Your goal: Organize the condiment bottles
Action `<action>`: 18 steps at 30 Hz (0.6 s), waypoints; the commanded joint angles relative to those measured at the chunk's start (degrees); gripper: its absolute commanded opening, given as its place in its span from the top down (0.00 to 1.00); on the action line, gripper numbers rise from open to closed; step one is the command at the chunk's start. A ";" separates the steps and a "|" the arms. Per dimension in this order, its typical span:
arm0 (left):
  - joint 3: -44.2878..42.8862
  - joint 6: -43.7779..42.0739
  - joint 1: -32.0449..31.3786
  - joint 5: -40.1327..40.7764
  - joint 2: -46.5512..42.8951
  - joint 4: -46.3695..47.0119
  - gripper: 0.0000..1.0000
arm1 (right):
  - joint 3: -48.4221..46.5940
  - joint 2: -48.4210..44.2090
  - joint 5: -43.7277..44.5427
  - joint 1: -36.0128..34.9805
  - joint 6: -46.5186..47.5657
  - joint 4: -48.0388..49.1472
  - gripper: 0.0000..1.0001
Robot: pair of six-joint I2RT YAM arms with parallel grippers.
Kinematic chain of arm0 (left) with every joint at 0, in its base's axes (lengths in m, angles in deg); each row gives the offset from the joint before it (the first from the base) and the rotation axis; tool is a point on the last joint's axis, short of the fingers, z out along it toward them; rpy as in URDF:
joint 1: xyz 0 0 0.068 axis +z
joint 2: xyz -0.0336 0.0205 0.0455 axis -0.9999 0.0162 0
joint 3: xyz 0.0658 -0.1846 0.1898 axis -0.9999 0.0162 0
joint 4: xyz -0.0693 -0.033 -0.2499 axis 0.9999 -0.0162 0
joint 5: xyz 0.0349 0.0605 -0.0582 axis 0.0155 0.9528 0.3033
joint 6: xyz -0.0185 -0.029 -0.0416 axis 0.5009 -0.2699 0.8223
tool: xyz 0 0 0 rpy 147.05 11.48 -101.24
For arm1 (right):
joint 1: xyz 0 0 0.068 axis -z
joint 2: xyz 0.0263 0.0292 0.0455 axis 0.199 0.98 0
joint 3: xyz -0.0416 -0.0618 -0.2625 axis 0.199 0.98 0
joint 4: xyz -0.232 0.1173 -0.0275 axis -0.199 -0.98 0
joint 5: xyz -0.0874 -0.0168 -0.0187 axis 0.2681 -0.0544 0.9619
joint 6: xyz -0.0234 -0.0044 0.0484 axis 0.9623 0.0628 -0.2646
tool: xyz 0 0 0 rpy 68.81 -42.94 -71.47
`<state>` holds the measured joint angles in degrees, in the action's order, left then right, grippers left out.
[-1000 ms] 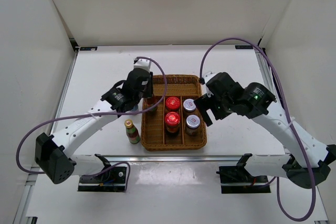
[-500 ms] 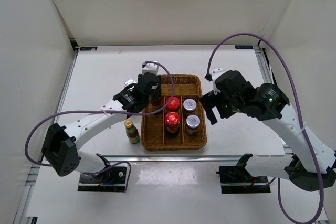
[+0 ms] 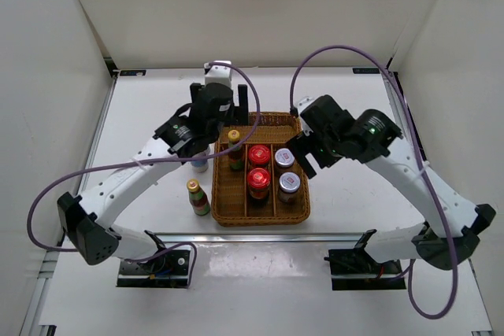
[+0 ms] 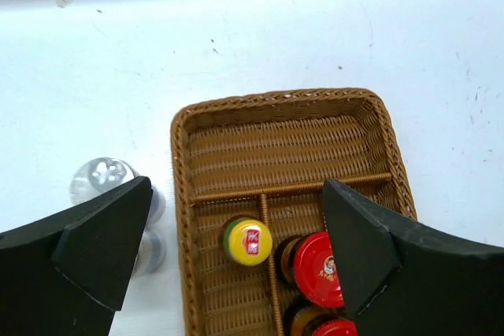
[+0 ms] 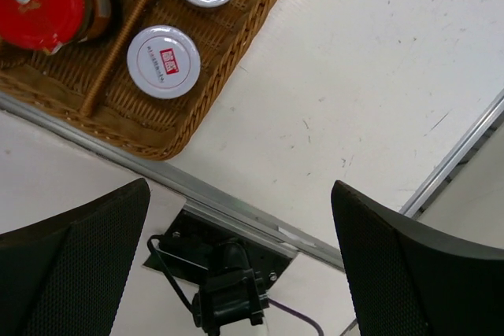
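Starting nearest the arms, we see one yellow-capped bottle (image 3: 198,197) standing on the table (image 3: 346,116) just left of the wicker tray (image 3: 265,218). Inside, two grey-lidded jars (image 3: 289,185) fill the right lane, two red-lidded jars (image 3: 258,181) the middle, a second yellow-capped bottle (image 3: 235,149) the left. Our right gripper (image 5: 240,190) hangs open by the tray's right edge; our left gripper (image 4: 236,194) is open above its far end. Silver-capped bottles (image 4: 102,179) stand on the table beside the tray's left wall.

left arm (image 3: 126,182): stretched forward, leaning toward centre | left gripper (image 4: 236,194): jaws spread wide, holding nothing | right arm (image 3: 425,186): elbow high, bent inward | right gripper (image 5: 239,190): jaws wide apart, pointing down
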<state>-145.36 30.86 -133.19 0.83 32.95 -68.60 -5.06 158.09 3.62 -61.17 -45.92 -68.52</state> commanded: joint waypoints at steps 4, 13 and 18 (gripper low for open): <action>1.11 -0.94 -0.35 1.69 -10.96 -7.59 0.00 | 3.22 1.22 -3.16 6.96 -11.35 3.25 0.01; 12.81 3.44 -0.35 0.56 -26.88 -15.23 0.00 | 20.15 -9.40 -3.61 13.91 -22.08 5.71 0.01; 24.31 9.25 -0.35 -0.59 -34.43 -14.63 0.00 | 32.83 -17.40 1.93 14.45 -27.27 10.62 0.01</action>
<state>-125.99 35.69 -133.19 1.11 1.17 -80.18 23.82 144.04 2.12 -46.86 -67.93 -61.68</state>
